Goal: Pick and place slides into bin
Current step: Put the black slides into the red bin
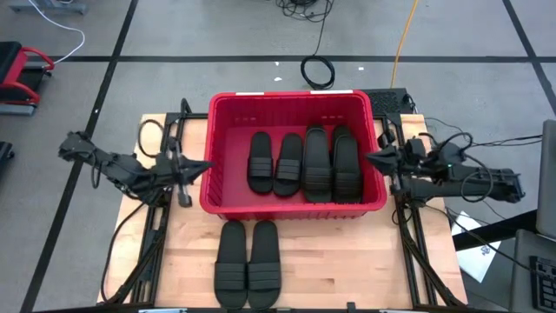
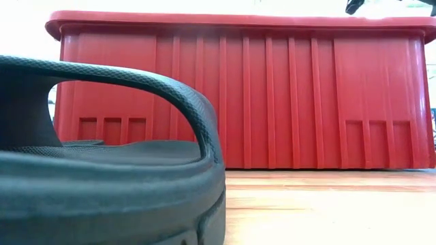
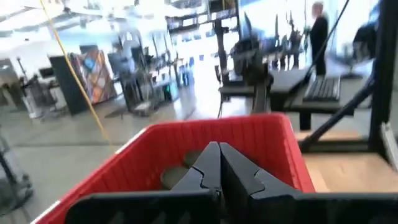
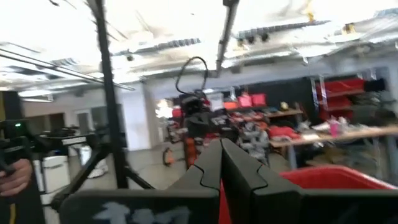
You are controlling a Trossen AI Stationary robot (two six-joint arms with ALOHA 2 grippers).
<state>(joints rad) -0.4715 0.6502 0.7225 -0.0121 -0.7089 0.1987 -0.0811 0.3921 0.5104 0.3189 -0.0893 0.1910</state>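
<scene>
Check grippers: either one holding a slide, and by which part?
Nothing held. Left gripper and right gripper are both shut and empty, at the bin's side rims.

Black slide close up, red bin behind, wooden table

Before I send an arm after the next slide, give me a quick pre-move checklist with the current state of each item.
1. Left gripper empty, fingers shut, beside the bin's left wall: ok.
2. Right gripper empty, fingers shut, at the bin's right rim: ok.
3. Slides left to pick: two slides on the table lying side by side in front of the bin: ok.
4. Room in the bin: slides in the bin fill the middle and right; left part of the floor bare: ok.
5. Jaws open for the pick: not ok, both shut.
</scene>
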